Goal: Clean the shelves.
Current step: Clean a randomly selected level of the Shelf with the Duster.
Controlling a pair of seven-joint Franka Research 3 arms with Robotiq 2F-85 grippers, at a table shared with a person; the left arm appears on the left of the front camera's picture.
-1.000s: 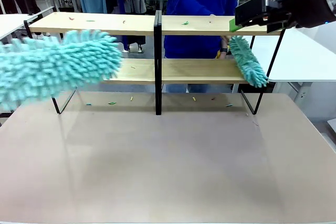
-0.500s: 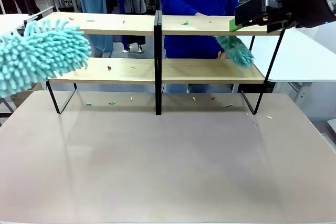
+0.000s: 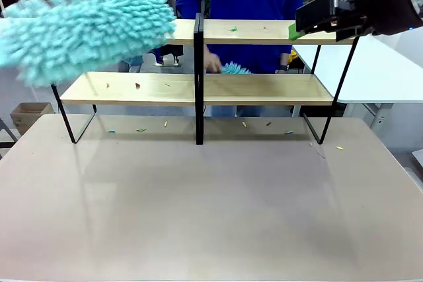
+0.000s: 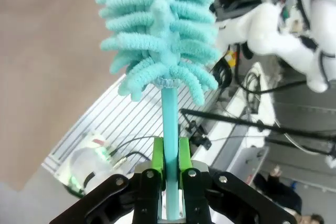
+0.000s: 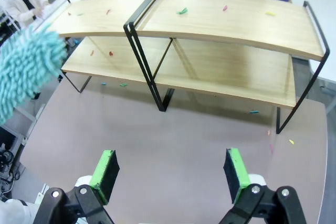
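The shelves [image 3: 264,88] are standing on the far half of the counter [image 3: 211,203]. Their long axis is running left to right across it, with both light-wood boards lying level and the black central post [image 3: 198,77] rising upright at the middle. In the right wrist view the rack [image 5: 226,22] is lying slantwise across the picture.

The left tool [image 4: 170,153] is clenching the thin teal handle [image 4: 169,114] of a fluffy teal duster [image 3: 92,28] between its green pads [image 4: 157,153]. In the front view the duster is lying nearly level. Its head is pointing toward the picture's right and covering the left part of the top board, and it is blurred. Whether it is touching the wood cannot be told.

The right tool [image 5: 170,171] is hanging above the counter with its jaws spread wide and nothing between them. In the front view it is sitting high at the right, in front of the top board's right end.

Across the counter, a person in a blue top is reaching a hand [image 3: 213,64] between the two boards just right of the post. A second duster [image 3: 234,69] is showing beside that hand, above the lower board.

Small coloured scraps are lying on both boards and on the counter under the rack, among them a green scrap [image 3: 233,29] on the top board.
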